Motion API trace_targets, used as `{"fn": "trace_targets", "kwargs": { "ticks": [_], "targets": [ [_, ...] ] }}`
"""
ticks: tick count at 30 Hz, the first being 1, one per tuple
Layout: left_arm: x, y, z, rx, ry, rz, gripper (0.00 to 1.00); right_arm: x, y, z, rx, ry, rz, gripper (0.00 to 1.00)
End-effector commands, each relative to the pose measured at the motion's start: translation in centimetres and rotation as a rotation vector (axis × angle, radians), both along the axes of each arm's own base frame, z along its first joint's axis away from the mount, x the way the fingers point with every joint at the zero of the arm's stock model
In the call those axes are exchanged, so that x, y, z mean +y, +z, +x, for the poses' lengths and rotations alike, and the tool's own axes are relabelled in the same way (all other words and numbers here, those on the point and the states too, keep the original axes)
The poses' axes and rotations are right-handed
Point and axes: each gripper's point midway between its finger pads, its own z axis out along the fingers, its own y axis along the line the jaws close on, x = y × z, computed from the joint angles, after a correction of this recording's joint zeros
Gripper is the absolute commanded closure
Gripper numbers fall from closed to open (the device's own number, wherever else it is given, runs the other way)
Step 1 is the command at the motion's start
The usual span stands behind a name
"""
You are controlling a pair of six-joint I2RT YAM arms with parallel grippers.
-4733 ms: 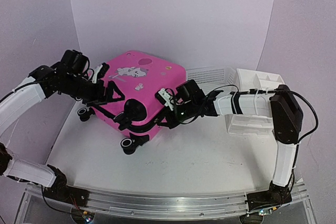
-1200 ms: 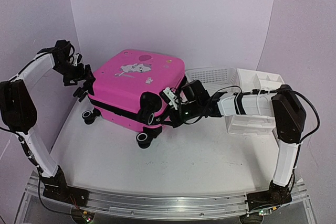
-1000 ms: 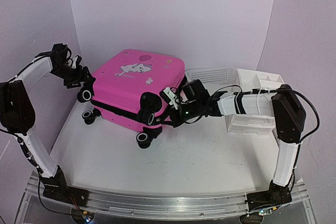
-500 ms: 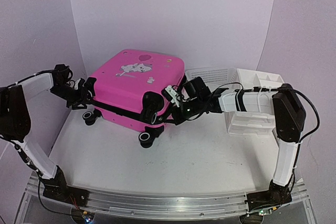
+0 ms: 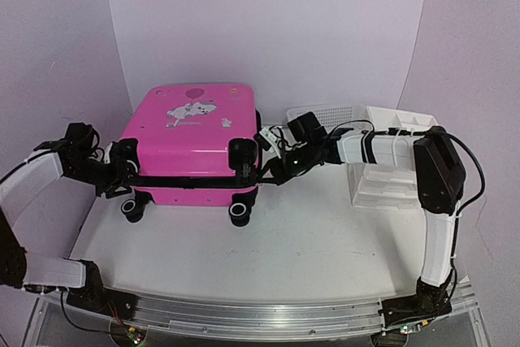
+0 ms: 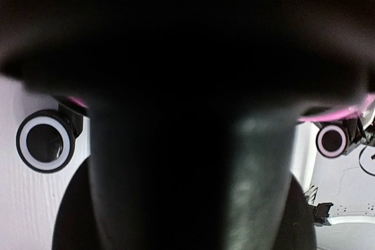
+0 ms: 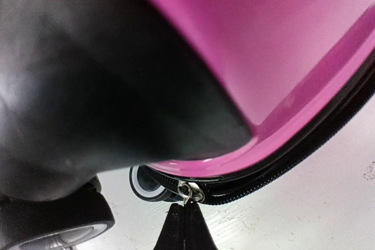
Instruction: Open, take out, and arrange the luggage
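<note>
Since a second ago, luggage [image 5: 195,148] has swung square.

Two arms, left [image 5: 36,178] and right [image 5: 388,154]: white-sleeved links, bulky black joint housings, thin black cables looping alongside, bases bolted to a silver rail [image 5: 244,311].

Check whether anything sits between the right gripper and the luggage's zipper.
Nothing visible does. The right gripper, fingers shut, has its tips right at the zipper pull of the luggage. A wheel lies off to the side, not between.
</note>
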Motion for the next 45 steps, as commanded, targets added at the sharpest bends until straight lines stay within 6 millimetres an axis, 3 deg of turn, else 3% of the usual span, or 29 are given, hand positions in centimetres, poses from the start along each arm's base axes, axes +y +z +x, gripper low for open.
{"fn": "trace_targets", "kwargs": {
  "ticks": [1,4,5,7,10,14,17,19,22,25,27,30,33,37,43,45],
  "targets": [
    [-3.5,1.7,-4.8,-0.016,-0.067,-0.157,0.87,2.2,3.3,1.3,-0.11,0.061,0.114,1.0],
    [-3.6,2.5,-6.6,-0.049,-0.041,-0.193,0.8,1.0,2.9,1.9,-0.106,-0.007,0.082,1.0],
    [-3.6,2.8,-6.9,-0.054,-0.032,-0.2,0.72,0.8,3.0,1.9,-0.105,-0.016,0.083,1.0],
    [-3.3,3.9,-7.5,-0.093,-0.024,-0.18,0.48,0.6,3.4,1.8,-0.108,-0.035,0.094,1.0],
    [-2.6,7.5,-7.8,-0.202,-0.033,-0.105,0.2,0.2,3.3,2.0,-0.112,-0.063,0.089,1.0],
    [-2.2,11.9,-7.8,-0.326,-0.032,-0.029,0.06,0.0,3.1,2.3,-0.091,-0.087,0.093,1.0],
    [-3.4,13.2,-8.0,-0.349,-0.07,-0.032,0.05,-0.1,3.2,2.5,-0.082,-0.104,0.095,1.0],
    [-5.4,13.6,-8.0,-0.346,-0.13,-0.081,0.08,-0.2,3.4,2.5,-0.075,-0.113,0.099,1.0],
    [-10.3,14.2,-8.0,-0.374,-0.268,-0.203,0.1,0.0,3.6,2.3,-0.058,-0.111,0.112,1.0],
    [-16.7,15.3,-8.2,-0.436,-0.428,-0.308,0.05,0.2,3.7,2.2,-0.043,-0.11,0.121,1.0],
    [-20.6,15.0,-8.5,-0.426,-0.509,-0.35,0.02,0.2,3.9,2.2,-0.039,-0.112,0.127,1.0],
    [-24.7,13.8,-7.5,-0.409,-0.553,-0.396,0.01,0.2,4.3,2.1,-0.035,-0.113,0.139,1.0],
    [-27.4,12.2,-5.6,-0.38,-0.542,-0.388,0.0,0.1,4.6,2.0,-0.037,-0.115,0.148,1.0],
    [-29.4,9.4,-3.1,-0.331,-0.449,-0.409,0.01,0.2,5.0,1.9,-0.036,-0.117,0.161,1.0],
    [-29.5,6.4,-1.4,-0.314,-0.33,-0.413,0.01,0.5,5.5,1.9,-0.033,-0.115,0.186,1.0],
    [-29.2,6.3,-1.0,-0.32,-0.297,-0.409,0.01,0.4,5.5,1.9,-0.034,-0.116,0.186,1.0]
  ]
}}
